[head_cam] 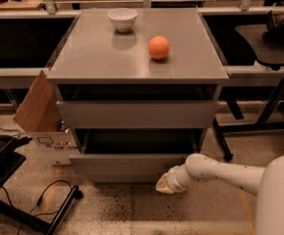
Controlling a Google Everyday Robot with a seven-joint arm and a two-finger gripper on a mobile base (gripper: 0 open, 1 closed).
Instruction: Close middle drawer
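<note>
The grey cabinet [137,58] stands in the middle of the camera view. The middle drawer [127,164] is the lower one that shows; it stands partly open, with its plain grey front pulled out and a dark strip of its inside [137,142] showing. My gripper [164,183], at the end of the white arm [220,172] coming from the right, is at the lower right part of the drawer front, close to the floor. Another grey drawer front [136,114] sits above it.
A white bowl [122,19] and an orange [158,47] sit on the cabinet top. A cardboard box [39,112] leans at the cabinet's left. Cables and a black stand [34,207] lie on the floor at the left. A black table frame [264,116] stands at the right.
</note>
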